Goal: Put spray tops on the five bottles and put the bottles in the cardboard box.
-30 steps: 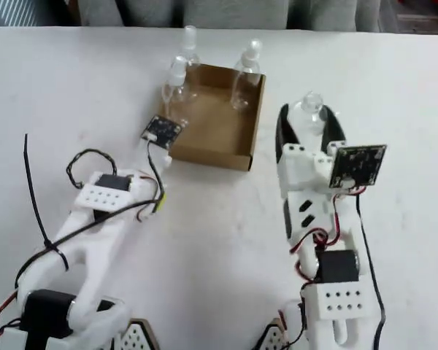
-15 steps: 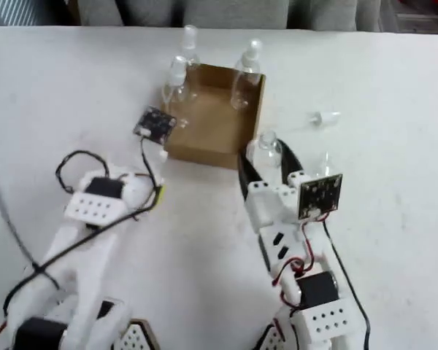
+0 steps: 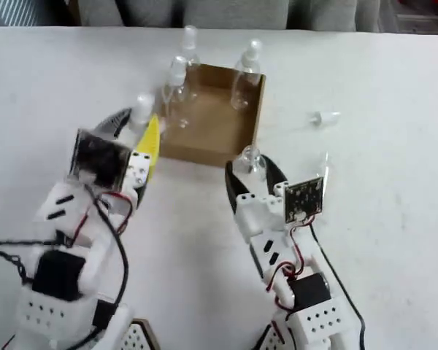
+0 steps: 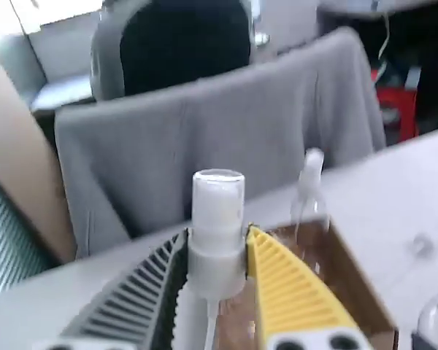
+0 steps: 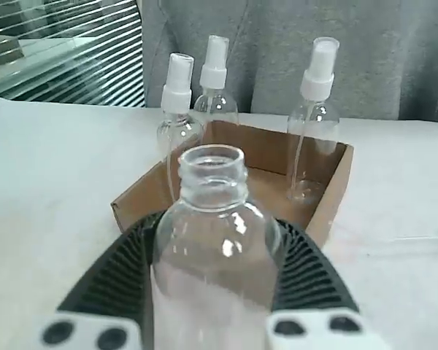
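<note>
My left gripper (image 3: 135,120) is shut on a white spray top (image 3: 141,106), held upright just off the cardboard box's (image 3: 212,127) left side. In the left wrist view the spray top (image 4: 217,219) sits between the grey and yellow fingers of the gripper (image 4: 215,251). My right gripper (image 3: 252,166) is shut on an open-necked clear bottle (image 3: 251,159) just in front of the box. The right wrist view shows that bottle (image 5: 212,240) upright between black fingers, with no top on it. Three capped bottles (image 3: 177,84) (image 3: 247,71) stand inside the box.
The third capped bottle (image 3: 189,40) stands in the box's far left corner. A loose spray top (image 3: 323,117) lies on the white table (image 3: 379,87) to the right of the box. Grey chair backs line the far table edge.
My right gripper has carried the open bottle from right of the box to its front edge. My left arm has turned and risen, and the spray top now shows in its fingers.
</note>
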Tool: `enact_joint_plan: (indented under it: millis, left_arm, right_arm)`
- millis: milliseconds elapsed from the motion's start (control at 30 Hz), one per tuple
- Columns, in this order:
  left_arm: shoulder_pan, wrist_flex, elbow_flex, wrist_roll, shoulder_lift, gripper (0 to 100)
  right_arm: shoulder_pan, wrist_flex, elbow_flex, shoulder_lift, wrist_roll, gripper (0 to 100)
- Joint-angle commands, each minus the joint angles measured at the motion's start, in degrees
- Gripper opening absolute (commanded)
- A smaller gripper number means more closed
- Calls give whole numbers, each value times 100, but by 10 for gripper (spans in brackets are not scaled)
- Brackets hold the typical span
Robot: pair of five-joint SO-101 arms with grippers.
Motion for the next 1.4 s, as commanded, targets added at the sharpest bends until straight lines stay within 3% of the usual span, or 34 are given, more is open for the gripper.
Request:
enact_joint_plan:
  millis: [0, 133, 233, 567, 733, 933, 1233, 1367]
  left_arm:
    - [321, -976, -404, 448, -286, 23]
    - [347, -1345, -809, 1670, -22, 23]
    - [365, -1345, -1125, 2031, 295, 23]
    - [1569, -1688, -1240, 2004, 1130, 23]
    - [1596, -1705, -1187, 1398, 1446, 23]
    - [1780, -1732, -1134, 1371, 1437, 23]
    - [1974, -1697, -1143, 1389, 1437, 23]
    - [1974, -1292, -1134, 1407, 1437, 23]
  right_arm:
    - [-40, -163, -53, -75, -44, 15]
    - [-40, -163, -53, -75, -369, 15]
    - [-101, -163, -44, -75, -360, 15]
    - [-558, -163, 167, -75, 18, 15]
    - [-576, -171, 167, -75, 88, 15]
    - [-629, -171, 176, -75, 651, 15]
    - [-787, -760, 545, -75, 695, 15]
    - [-778, -778, 545, -75, 695, 15]
